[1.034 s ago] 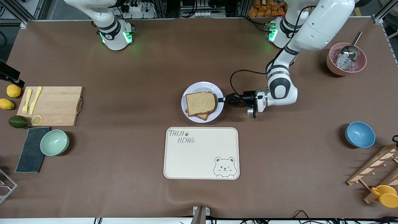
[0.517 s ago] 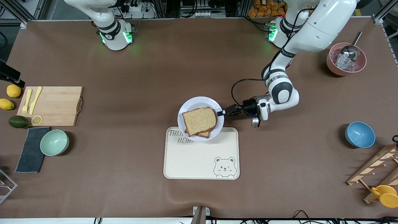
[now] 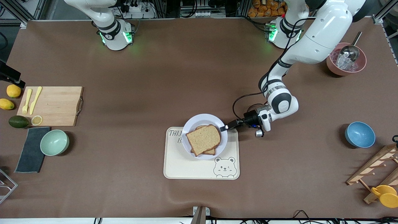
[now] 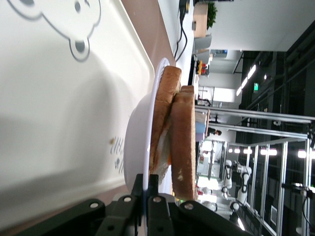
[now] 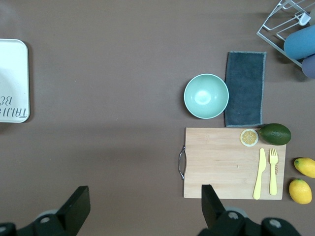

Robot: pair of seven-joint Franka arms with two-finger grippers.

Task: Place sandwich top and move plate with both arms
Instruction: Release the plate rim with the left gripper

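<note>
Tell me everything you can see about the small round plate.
The plate is small, round and pale lavender-white, smooth and glossy like ceramic or plastic. It carries two stacked slices, the sandwich top uppermost. The left claw is shut on its rim, at the side toward the left arm's end. It is over the cream bear tray; the left wrist view shows its shadow there, so it seems held just above it.

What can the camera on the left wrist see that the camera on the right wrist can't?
Only the left wrist view shows the plate edge-on, pinched in the left gripper, with the sandwich top stacked on it. Only the right wrist view shows the open right gripper over bare table, the green bowl, the cutting board and the dark cloth. Both show the cream tray.
</note>
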